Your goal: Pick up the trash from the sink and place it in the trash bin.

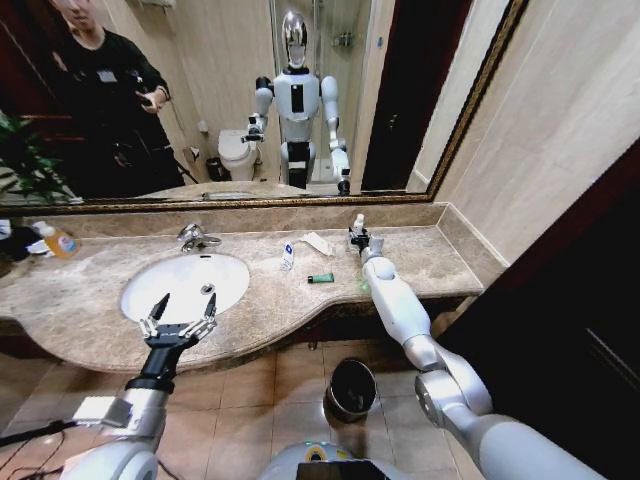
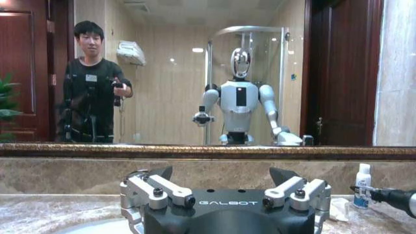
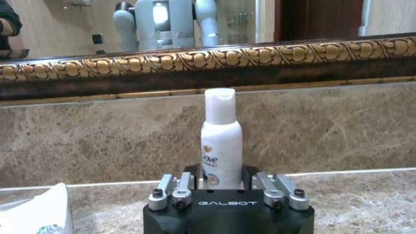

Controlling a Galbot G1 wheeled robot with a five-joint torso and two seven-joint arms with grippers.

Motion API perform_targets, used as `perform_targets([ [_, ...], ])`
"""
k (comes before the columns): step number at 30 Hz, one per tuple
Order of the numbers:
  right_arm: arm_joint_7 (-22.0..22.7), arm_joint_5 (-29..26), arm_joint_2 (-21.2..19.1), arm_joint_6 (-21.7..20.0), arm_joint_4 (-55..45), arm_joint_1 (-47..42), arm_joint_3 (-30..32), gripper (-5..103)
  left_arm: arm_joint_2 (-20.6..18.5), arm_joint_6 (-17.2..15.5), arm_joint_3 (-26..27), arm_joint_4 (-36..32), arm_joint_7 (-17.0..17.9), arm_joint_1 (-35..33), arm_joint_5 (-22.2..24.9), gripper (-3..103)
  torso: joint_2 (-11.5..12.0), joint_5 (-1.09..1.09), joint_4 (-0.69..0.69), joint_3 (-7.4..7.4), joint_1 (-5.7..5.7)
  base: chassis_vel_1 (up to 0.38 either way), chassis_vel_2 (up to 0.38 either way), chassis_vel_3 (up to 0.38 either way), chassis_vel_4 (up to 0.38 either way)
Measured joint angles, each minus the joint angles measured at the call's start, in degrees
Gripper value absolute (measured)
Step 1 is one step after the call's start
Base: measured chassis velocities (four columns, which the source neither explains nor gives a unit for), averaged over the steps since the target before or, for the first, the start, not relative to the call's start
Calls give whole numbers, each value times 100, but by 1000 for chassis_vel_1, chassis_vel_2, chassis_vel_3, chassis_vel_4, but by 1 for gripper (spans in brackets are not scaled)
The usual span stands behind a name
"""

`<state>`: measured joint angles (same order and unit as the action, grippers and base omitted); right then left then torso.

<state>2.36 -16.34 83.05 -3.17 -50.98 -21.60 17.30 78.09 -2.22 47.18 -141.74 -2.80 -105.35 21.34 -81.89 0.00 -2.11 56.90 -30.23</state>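
My right gripper (image 1: 357,240) is at the back of the counter, closing on a small upright white bottle (image 3: 221,141) with a blue label, close to the marble backsplash. On the counter right of the sink (image 1: 140,300) lie a tiny clear bottle (image 1: 287,257), a flat white packet (image 1: 318,243) and a short green tube (image 1: 321,278). My left gripper (image 1: 187,300) hovers open over the basin's front rim, nothing between its fingers. The silvery trash bin (image 1: 351,388) stands on the floor under the counter's edge.
A chrome faucet (image 1: 197,238) rises behind the basin, and an orange-and-clear soap bottle (image 1: 60,241) stands at the far left. A gold-framed mirror (image 1: 250,100) runs along the wall. Tiled floor lies around the bin.
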Motion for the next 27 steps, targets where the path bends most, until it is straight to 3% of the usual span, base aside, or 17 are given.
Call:
perform_targets([
  [5,2,-14,-32,-11,-188,-69,-37,37,0,0,0,0,0,0,0,100,0,0,0,0,0,0,0,0,0],
  [7,33,-56,-64,-104,-423,-163,-67,26,0,0,0,0,0,0,0,100,0,0,0,0,0,0,0,0,0],
  [9,58,-60,-78,-141,-510,-202,-79,23,0,0,0,0,0,0,0,100,0,1,-1,0,0,0,0,0,0],
  [14,233,-168,-370,-470,-1539,-733,-192,13,0,0,0,0,0,0,0,100,0,1,-1,0,0,0,0,0,0],
  [22,479,-523,-1139,-720,-3484,-1923,-283,13,0,0,-1,0,-2,0,0,100,0,0,0,-1,1,0,0,0,0],
  [27,592,-661,-1378,-829,-4187,-2515,-214,13,-1,0,0,0,0,0,0,100,0,2,1,-1,1,0,0,0,0],
])
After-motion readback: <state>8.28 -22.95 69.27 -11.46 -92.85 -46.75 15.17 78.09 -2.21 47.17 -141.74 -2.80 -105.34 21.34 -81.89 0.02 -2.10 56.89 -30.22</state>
